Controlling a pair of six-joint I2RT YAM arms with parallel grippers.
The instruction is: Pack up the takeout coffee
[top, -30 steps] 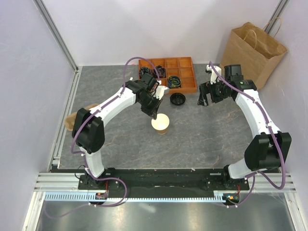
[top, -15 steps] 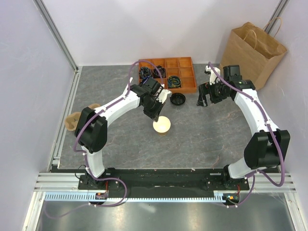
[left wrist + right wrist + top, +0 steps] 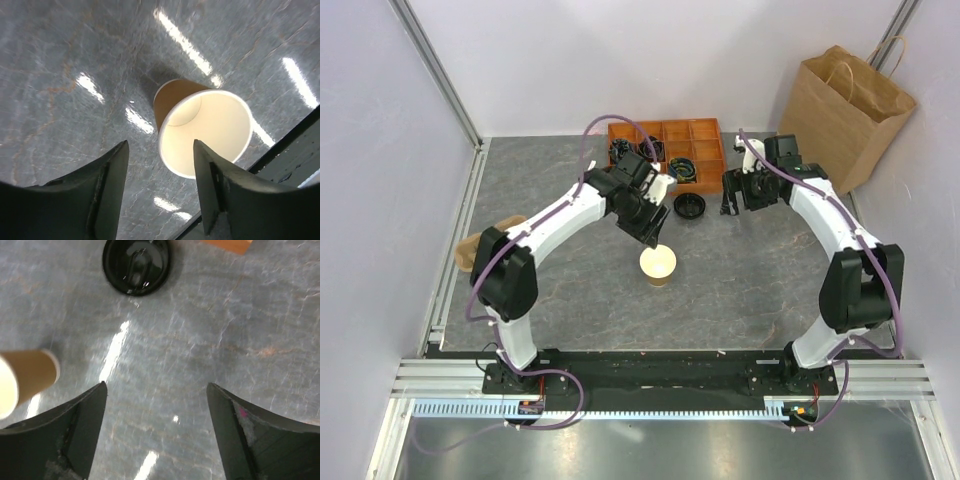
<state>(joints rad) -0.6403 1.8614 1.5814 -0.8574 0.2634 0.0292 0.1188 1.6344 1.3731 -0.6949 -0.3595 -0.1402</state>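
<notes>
Looking across the grey desk (image 3: 750, 290), we see the brown paper bag (image 3: 845, 100) upright at the far right and the orange tray (image 3: 705, 130) at the far edge. Our left hand (image 3: 160, 147) hangs spread wide just above the coffee cup (image 3: 658, 266), gripping nothing. Our right hand (image 3: 156, 387) is likewise released, over bare desk. The cup stands upright and uncovered mid-desk. The black lid (image 3: 690, 206) lies just beside the tray, apart from the cup.

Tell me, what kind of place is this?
Likely a robot test booth: blank walls, two arms bolted to a table, and props, a paper cup, orange tray, paper bag.
</notes>
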